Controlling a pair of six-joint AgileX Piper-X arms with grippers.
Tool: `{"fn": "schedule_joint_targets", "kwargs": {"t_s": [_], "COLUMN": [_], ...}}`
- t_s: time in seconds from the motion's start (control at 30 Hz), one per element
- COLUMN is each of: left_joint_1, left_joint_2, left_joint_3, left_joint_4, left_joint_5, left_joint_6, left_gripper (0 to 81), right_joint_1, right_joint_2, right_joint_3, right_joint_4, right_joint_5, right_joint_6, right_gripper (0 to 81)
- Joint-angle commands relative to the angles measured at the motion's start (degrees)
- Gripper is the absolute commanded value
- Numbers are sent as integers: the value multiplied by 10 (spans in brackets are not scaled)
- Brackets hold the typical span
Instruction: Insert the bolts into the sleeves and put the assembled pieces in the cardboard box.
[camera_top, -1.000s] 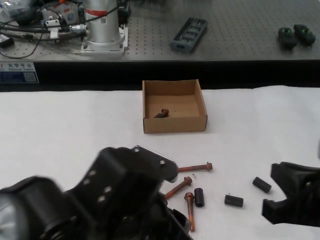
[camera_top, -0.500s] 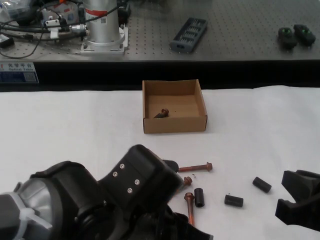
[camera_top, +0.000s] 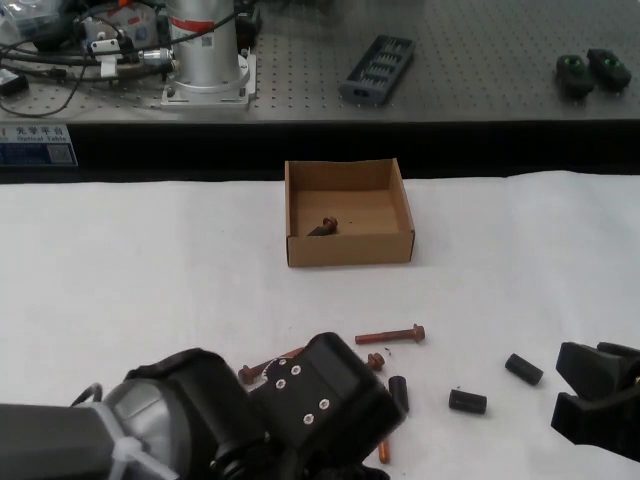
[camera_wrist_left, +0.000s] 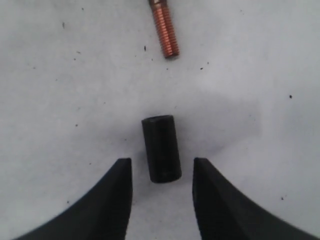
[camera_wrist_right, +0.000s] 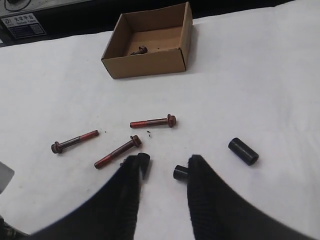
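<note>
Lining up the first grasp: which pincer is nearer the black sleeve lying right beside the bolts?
Left. The open left pincer straddles another sleeve; the right pincer sits off to its right, beyond the other two sleeves.

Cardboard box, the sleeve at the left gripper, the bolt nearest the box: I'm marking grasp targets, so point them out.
cardboard box (camera_top: 350, 248), high view, front wall.
sleeve (camera_wrist_left: 161, 148), left wrist view, mid-side.
bolt (camera_top: 388, 336), high view, mid-shank.
</note>
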Motion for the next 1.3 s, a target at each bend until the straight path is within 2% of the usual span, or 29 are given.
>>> {"fn": "schedule_joint_targets", "kwargs": {"t_s": [0.0, 0.83, 0.97, 1.03, 1.17, 1.27], "left_joint_1": [-3, -3, -3, -3, -3, -3], "left_joint_2": [24, 116, 116, 116, 116, 116], "left_joint_3": [-32, -129, -130, -130, -130, -130], "left_joint_4": [17, 139, 147, 152, 150, 135], "left_joint_5": [-10, -20, -30, -34, -38, -52], "left_joint_6": [-6, 65, 71, 77, 92, 103], "left_gripper": [293, 293, 291, 251, 114, 83], "right_joint_1": [-1, -1, -1, -1, -1, -1], "right_joint_2": [-5, -5, -5, -5, -5, -5], "right_joint_3": [-2, -2, -2, -2, -2, -2], "right_joint_4": [0, 0, 0, 0, 0, 0], "right_joint_5": [-7, -15, -15, -15, -15, -15], "right_joint_6": [1, 1, 1, 1, 1, 1], "right_gripper": [256, 256, 222, 197, 177, 178]}}
